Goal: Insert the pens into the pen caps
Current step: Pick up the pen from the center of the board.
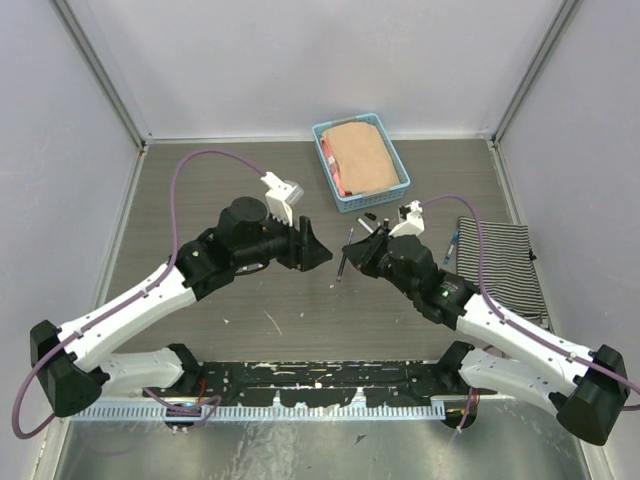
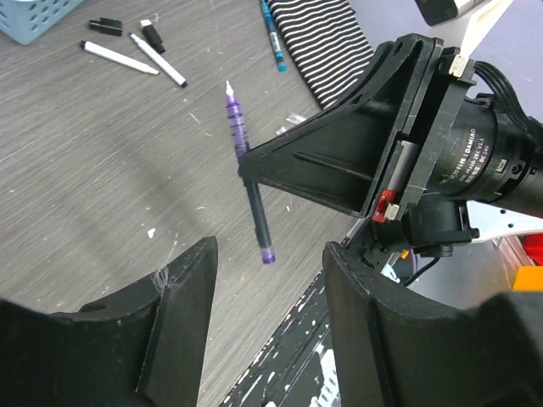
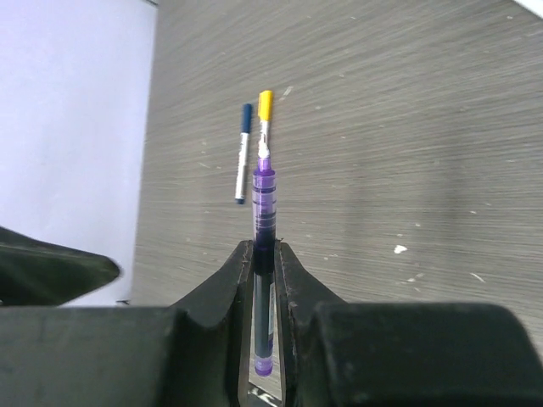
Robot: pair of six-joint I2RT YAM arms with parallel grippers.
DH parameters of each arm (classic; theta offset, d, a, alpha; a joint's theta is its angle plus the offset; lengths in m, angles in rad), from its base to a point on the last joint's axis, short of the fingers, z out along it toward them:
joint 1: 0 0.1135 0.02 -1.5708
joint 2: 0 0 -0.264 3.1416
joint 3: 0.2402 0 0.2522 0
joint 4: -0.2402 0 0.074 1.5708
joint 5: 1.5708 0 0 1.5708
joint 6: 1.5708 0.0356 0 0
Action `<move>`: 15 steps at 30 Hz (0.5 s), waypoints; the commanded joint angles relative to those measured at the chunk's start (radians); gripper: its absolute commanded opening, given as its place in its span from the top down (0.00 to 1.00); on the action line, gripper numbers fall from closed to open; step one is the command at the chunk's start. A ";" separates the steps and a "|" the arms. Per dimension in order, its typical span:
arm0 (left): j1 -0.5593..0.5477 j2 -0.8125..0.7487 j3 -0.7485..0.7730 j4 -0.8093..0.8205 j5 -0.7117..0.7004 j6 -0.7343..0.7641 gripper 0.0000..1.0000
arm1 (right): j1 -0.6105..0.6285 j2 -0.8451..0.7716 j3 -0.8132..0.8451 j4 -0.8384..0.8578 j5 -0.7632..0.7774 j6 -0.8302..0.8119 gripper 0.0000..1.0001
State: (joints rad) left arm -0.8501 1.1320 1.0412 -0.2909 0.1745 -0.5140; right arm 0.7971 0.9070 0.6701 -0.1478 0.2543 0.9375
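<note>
My right gripper [image 3: 265, 254] is shut on a purple pen [image 3: 265, 199] and holds it above the table; the pen's bare white tip points away from the wrist. In the top view the right gripper [image 1: 353, 252] and the purple pen [image 1: 343, 264] are at the table's middle. My left gripper [image 1: 322, 254] faces them, open and empty. In the left wrist view the purple pen [image 2: 247, 170] hangs just beyond my open left gripper [image 2: 267, 284]. Two white pens [image 2: 119, 58] and two black caps [image 2: 106, 25] lie farther off. A blue-capped pen [image 3: 243, 153] and a yellow-capped pen [image 3: 265, 106] lie on the table.
A blue basket [image 1: 397, 160] holding a tan cloth stands at the back. A striped cloth [image 1: 500, 262] lies at the right, with a teal pen [image 1: 452, 246] beside it; that pen also shows in the left wrist view [image 2: 273, 38].
</note>
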 commanded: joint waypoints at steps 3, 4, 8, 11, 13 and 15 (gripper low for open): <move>-0.035 0.033 -0.041 0.100 -0.006 -0.026 0.41 | 0.027 -0.050 0.008 0.159 0.040 0.075 0.84; -0.038 0.038 -0.044 0.104 -0.005 -0.027 0.41 | 0.028 -0.051 0.010 0.160 0.036 0.077 0.84; -0.048 0.064 -0.045 0.108 -0.003 -0.030 0.41 | 0.028 -0.053 0.018 0.173 0.012 0.093 0.84; -0.049 0.080 -0.041 0.117 0.011 -0.031 0.41 | 0.027 -0.053 0.018 0.186 -0.004 0.105 0.84; -0.051 0.084 -0.041 0.134 0.023 -0.035 0.41 | 0.027 -0.047 0.023 0.187 -0.014 0.107 0.84; -0.055 0.091 -0.036 0.142 0.027 -0.034 0.42 | 0.027 -0.044 0.024 0.189 -0.019 0.114 0.84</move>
State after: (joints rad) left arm -0.8959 1.2152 1.0069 -0.2169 0.1795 -0.5430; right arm 0.8192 0.8703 0.6693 -0.0273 0.2478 1.0275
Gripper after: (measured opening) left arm 0.586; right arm 0.188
